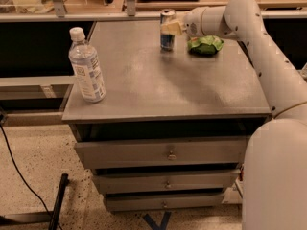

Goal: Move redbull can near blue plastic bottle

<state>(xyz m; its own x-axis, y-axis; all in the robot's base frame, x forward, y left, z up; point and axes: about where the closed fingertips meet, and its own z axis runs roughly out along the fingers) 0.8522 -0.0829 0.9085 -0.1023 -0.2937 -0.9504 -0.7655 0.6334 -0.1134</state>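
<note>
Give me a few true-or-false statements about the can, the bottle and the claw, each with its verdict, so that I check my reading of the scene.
1. The blue plastic bottle stands upright near the front left corner of the table. True.
2. The redbull can lies on its side. False: it is upright.
3. The claw is at the redbull can, toward the back of the table. True.
4. The green snack bag lies left of the bottle. False: it lies right of the can.

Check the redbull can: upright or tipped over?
Upright: the redbull can stands vertical, silver top uppermost; the pincer is at its upper half.
</note>
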